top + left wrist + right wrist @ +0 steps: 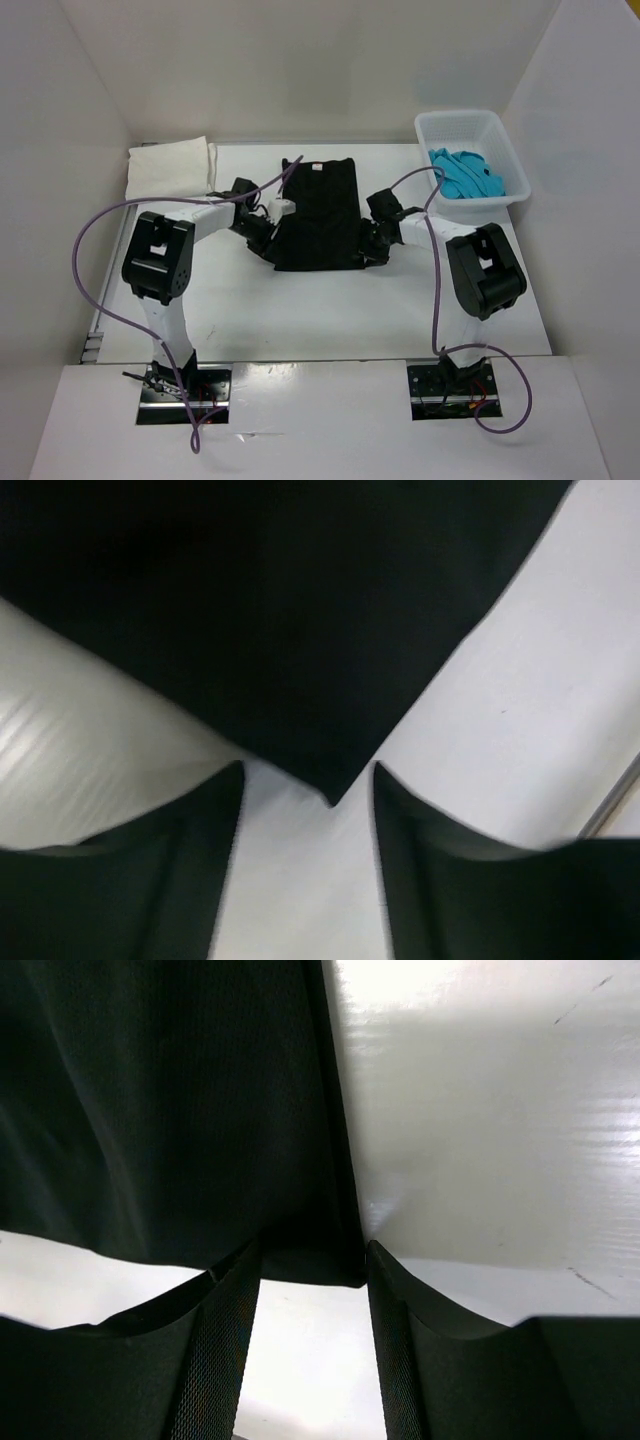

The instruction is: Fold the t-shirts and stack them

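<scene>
The black t-shirt (pixel 318 215) lies flat mid-surface (pixel 320 310). The cream-white t-shirt (pixel 170 168) sits folded far left, and the basket (pixel 470 122) far right holds the turquoise t-shirt (pixel 465 175). The 2 hands work the black shirt's near corners: the left hand (pixel 309 767) and right hand (pixel 313 1245) are both spread, a cloth corner at each gap (nothing pinched yet). A clean fold likely needs both to reach deeper, catch every layer, and lift evenly together.
</scene>
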